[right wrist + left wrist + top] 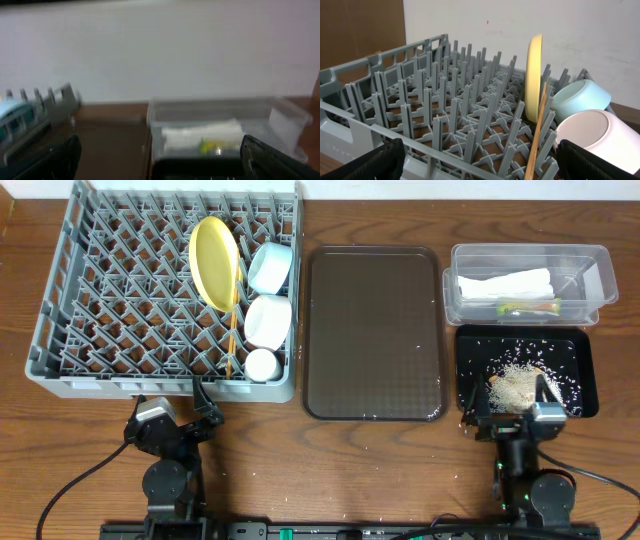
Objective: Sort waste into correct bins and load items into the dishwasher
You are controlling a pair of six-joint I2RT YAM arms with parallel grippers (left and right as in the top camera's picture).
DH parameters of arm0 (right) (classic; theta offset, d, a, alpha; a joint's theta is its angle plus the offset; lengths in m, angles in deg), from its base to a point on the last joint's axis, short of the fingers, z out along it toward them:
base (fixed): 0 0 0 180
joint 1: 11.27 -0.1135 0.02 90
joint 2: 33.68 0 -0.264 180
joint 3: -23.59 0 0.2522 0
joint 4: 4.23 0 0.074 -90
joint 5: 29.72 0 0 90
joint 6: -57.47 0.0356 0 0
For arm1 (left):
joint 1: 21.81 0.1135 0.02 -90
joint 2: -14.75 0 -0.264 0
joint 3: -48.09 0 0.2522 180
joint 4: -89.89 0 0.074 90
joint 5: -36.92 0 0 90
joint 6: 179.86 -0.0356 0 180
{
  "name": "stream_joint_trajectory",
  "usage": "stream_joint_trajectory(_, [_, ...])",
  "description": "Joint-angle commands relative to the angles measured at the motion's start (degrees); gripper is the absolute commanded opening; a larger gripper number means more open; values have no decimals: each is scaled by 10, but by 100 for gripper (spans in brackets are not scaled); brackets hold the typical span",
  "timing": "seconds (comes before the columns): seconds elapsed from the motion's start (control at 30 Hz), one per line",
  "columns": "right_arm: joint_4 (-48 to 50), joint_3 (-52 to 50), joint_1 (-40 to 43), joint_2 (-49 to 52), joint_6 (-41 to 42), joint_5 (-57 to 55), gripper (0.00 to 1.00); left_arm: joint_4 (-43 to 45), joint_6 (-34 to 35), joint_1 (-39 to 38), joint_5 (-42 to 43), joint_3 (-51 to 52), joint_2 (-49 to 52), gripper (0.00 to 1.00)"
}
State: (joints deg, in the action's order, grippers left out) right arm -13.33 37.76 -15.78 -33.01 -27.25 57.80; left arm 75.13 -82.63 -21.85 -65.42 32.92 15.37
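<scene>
Grey dish rack point(60, 330) pegs, seen overhead, keep the yellow plate point(215, 262) upright, with blue bowl point(270, 267), white bowl point(268, 320), cup point(262, 365) and chopsticks point(232, 340) beside it. The napkin point(505, 283) and wrapper point(528, 307) lie in the clear tub point(455, 255), the rice point(515, 385) in the black tray point(470, 350). Left wrist: left gripper point(480, 160) spread wide, empty, facing the rack. Right wrist, blurred: right gripper point(160, 152) seemingly likewise.

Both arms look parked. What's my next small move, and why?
Probably draw the open right gripper back off the black tray and stop. Yellow plate, blue bowl, white bowl, cup and chopsticks stand in the dish rack; napkin and wrapper lie in the clear tub; the rice is piled in the tray. Nothing seems left to pick.
</scene>
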Motion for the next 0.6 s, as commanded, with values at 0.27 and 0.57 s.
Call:
stream_joint_trajectory(0.27, [-88,-1,-16,-4,-32,51,99,-19,-8,3,-5,12,-4,97])
stream_joint_trajectory(0.57, [-86,-1,-16,-4,-52,70,99,-19,-8,3,-5,12,-4,97])
